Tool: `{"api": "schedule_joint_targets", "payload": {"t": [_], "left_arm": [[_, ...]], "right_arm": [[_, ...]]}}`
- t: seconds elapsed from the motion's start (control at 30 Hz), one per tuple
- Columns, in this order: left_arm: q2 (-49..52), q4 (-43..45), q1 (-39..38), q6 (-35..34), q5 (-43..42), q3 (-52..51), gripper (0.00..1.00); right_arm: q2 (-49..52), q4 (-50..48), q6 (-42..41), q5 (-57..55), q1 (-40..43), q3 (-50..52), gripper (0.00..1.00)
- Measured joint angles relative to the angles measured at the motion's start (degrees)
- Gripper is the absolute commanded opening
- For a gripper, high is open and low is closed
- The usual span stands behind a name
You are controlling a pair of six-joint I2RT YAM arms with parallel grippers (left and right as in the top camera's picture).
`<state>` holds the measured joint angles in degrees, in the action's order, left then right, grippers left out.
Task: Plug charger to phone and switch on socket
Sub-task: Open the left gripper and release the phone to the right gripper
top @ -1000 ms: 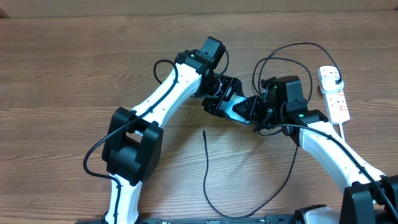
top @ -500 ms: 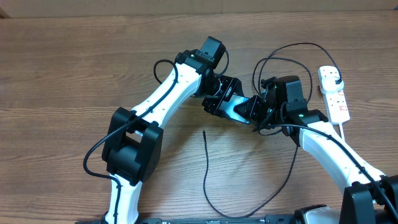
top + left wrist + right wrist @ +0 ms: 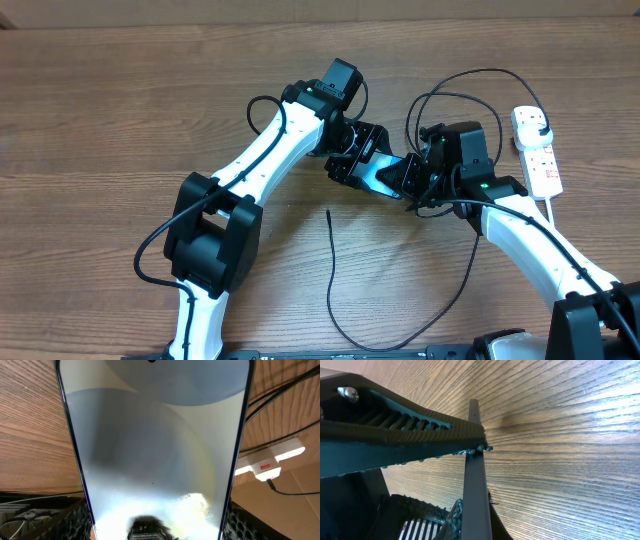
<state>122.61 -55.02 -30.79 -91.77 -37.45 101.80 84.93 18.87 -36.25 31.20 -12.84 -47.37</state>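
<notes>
From overhead you barely see the slim black-framed smartphone (image 3: 385, 175). It's in the middle of the frame, just right of centre, and only a teal sliver of screen shows between the two arms. The left pincer (image 3: 355, 165) is spread wide around its width. In the left wrist view the ribbed pads (image 3: 75, 522) sit against both long edges at the bottom corners of the frame. That view is mostly glare on the glass, with no readable text, and the top and bottom of the handset are cut off.

The right pincer (image 3: 415, 178) is pressed together on the phone's other end. Its wrist view only gives you the thin edge, pinched between the dark fingers (image 3: 395, 435). The phone is held clear of the wooden bench (image 3: 120, 100), and I can't make out its port.

The long thin black charger cable (image 3: 333, 270) lies loose below centre, with its tip free and apart from the phone. It loops round the right arm toward the white power strip (image 3: 540, 160) at the right edge. There's a black plug in the strip's top end. The red switch marks are too small to read.
</notes>
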Motion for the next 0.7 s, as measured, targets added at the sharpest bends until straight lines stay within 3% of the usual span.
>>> {"api": "schedule_joint_targets", "payload": {"t": [0.13,0.2,0.3,0.33,0.7], "left_arm": [[0.0,0.0,0.0,0.0,0.0,0.0,0.08],[0.0,0.0,0.0,0.0,0.0,0.0,0.31],[0.0,0.0,0.0,0.0,0.07,0.0,0.91],[0.0,0.0,0.0,0.0,0.13,0.0,1.0],[0.0,0.02,0.59,2.69,0.02,0.37,1.0]], "right_arm": [[0.0,0.02,-0.02,0.0,0.0,0.0,0.04],[0.0,0.02,-0.04,0.0,0.0,0.0,0.04],[0.0,0.02,-0.07,0.0,0.0,0.0,0.04],[0.0,-0.02,-0.04,0.0,0.0,0.0,0.04],[0.22,0.7,0.26,-1.2,0.04,0.02,0.04]]}}
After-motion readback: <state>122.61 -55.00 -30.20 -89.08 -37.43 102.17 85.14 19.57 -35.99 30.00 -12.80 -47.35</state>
